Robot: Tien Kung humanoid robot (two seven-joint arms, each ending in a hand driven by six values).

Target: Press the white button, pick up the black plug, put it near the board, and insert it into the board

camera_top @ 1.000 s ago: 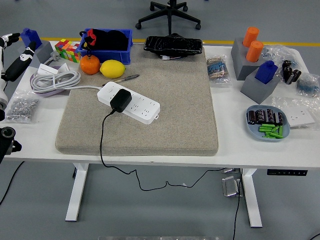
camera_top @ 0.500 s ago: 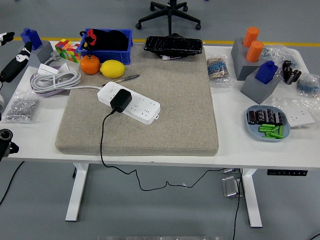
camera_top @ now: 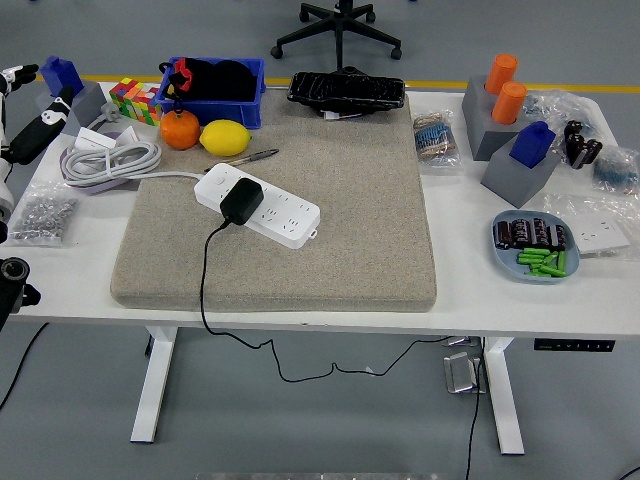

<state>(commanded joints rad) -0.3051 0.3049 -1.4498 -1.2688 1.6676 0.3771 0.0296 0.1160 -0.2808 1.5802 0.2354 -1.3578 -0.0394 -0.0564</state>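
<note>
A white power strip, the board [camera_top: 262,207], lies slantwise on a beige mat [camera_top: 330,240]. The black plug [camera_top: 241,201] sits in the board near its left end, and its black cord [camera_top: 205,280] runs off the table's front edge. A white button on the board is too small to make out. My left hand [camera_top: 22,125] shows at the far left edge, fingers spread, holding nothing, well left of the board. The right hand is out of view.
An orange [camera_top: 180,130], a lemon [camera_top: 226,137] and a pen [camera_top: 250,157] lie behind the board. A coiled grey cable [camera_top: 105,160] and a bag of screws [camera_top: 42,212] are at left. A blue bin [camera_top: 212,85] stands at the back. A plate of batteries [camera_top: 534,247] is at right.
My left hand at the left edge has hardly moved. The board and plug have not moved.
</note>
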